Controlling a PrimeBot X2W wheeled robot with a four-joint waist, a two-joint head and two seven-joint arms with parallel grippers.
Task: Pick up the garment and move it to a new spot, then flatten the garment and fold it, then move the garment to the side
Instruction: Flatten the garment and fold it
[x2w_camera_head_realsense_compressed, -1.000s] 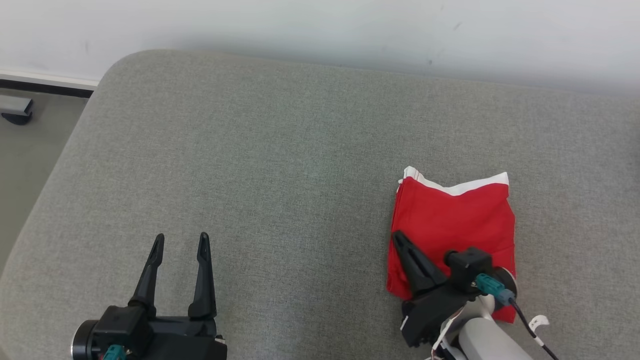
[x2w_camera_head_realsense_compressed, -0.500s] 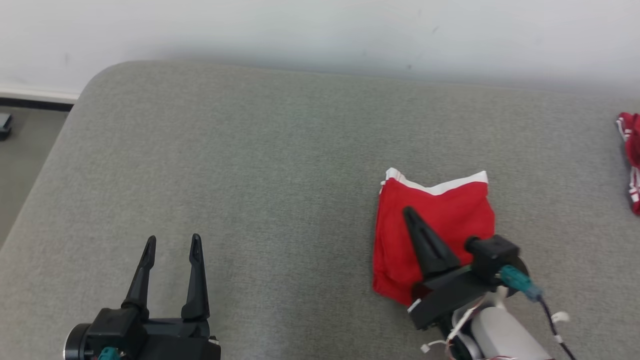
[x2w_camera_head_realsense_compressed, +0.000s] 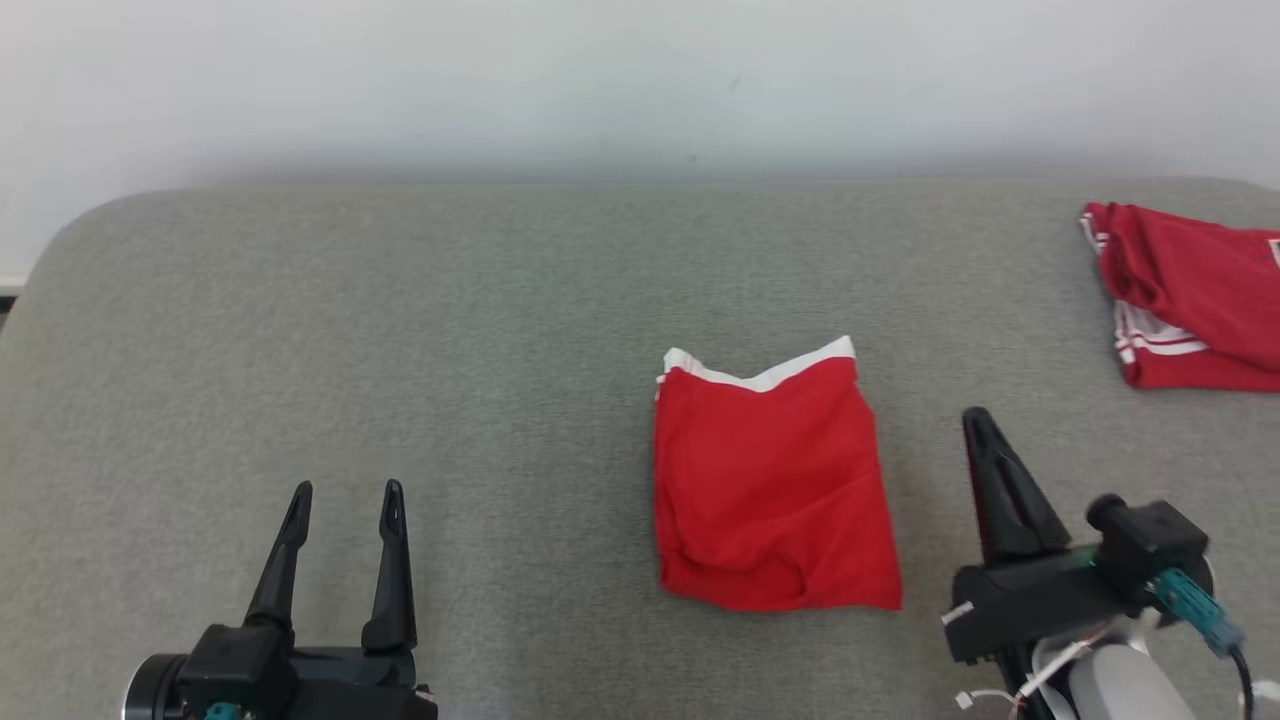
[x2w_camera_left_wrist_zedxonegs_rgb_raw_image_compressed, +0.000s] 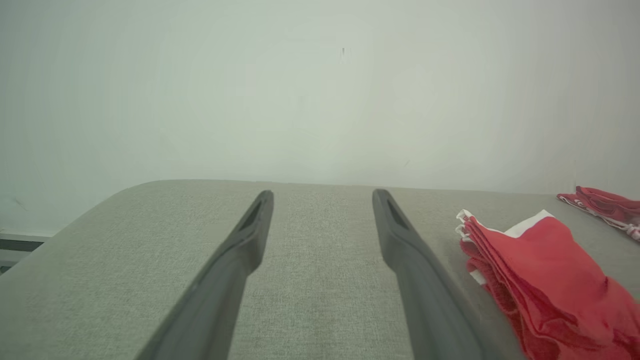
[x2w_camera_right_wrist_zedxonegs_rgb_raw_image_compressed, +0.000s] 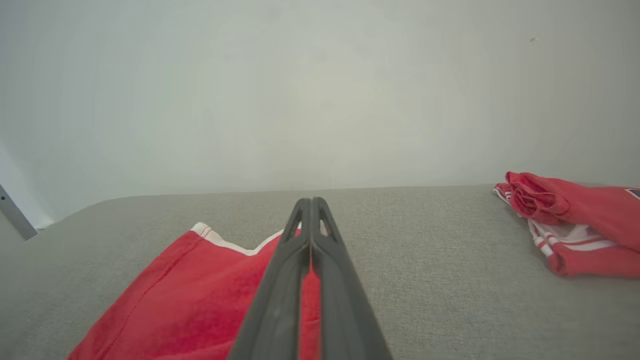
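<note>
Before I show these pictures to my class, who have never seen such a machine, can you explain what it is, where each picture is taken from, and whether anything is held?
This is a wheeled robot with two arms, each ending in a two-fingered claw. The picture showing both claws comes from a camera on its head, looking down at a grey padded surface. The other two come from cameras on its wrists, looking along each claw's fingers. The left claw stands open and empty. The right claw is shut on nothing, just right of a folded red garment with a white edge. A second red garment lies folded at the far right. So nothing is held.
</note>
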